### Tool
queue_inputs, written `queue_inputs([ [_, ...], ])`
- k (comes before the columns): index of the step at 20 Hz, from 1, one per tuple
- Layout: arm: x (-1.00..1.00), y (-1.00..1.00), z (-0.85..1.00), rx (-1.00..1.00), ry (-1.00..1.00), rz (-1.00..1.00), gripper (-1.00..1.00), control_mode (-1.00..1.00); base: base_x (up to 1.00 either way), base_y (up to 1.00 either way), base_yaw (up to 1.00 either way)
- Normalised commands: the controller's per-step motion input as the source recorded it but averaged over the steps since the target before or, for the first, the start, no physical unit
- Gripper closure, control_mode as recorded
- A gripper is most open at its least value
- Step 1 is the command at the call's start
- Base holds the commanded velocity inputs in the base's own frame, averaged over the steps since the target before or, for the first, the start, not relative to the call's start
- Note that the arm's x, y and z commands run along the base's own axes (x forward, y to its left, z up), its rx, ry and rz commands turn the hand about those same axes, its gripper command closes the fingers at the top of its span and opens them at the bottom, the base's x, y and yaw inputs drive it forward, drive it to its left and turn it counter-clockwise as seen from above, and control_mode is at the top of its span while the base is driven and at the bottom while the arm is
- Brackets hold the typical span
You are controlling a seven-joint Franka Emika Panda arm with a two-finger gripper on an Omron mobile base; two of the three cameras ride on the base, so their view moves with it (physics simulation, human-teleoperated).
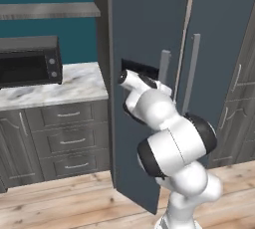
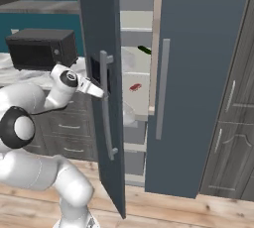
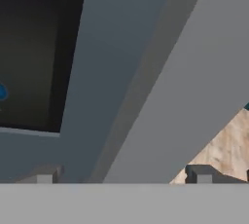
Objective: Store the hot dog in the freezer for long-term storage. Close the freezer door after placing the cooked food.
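Gripper (image 3: 121, 175) stands with its two dark fingertips spread wide and the freezer door's vertical handle between them, beside the black display panel (image 3: 29, 52). That posture suggests a grasp rather than a push: the silver vertical handle gives the open hand something to close on, so the flat slate-grey panel need not be pushed. Door hangs partly open, its edge swung out toward the robot, leaving a gap into the freezer (image 2: 136, 73), where pale grey shelves are visible. On one shelf lies a small reddish item (image 2: 135, 87), judged to be the hot dog, already stored; it is too small to confirm the bun. A dark green object (image 2: 144, 50) sits on the shelf above. Second door (image 2: 198, 73), plain and matte with its own long handle, is shut. Remaining work appears to be closing the door. To the left, a boxy black microwave (image 1: 29, 67) rests on a veined marble counter (image 1: 74, 86) above grey drawers.
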Motion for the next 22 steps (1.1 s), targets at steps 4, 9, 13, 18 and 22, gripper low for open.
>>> queue_inputs([
  [4,0.44,-0.7,0.0,0.16,-0.05,0.37,-1.0,-1.0,0.0,0.0,0.0],
  [9,0.58,-0.56,0.0,0.2,-0.02,0.36,-1.0,-1.0,0.0,0.0,0.0],
  [13,0.69,-0.62,0.04,0.25,-0.05,0.37,-1.0,-1.0,0.0,0.0,0.0],
  [18,0.8,-0.38,0.14,0.24,-0.07,0.35,-1.0,-1.0,0.0,0.0,0.0],
  [22,0.64,-0.31,0.31,0.12,-0.15,0.35,-1.0,-1.0,0.0,0.0,0.0],
])
